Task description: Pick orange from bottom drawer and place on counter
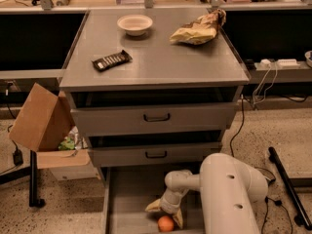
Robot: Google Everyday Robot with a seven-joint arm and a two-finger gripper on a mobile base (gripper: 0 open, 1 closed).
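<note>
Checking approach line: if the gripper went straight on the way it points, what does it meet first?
Likely the orange: the gripper points down into the bottom drawer, open, with the fruit just beyond it. Depth is unclear.
</note>
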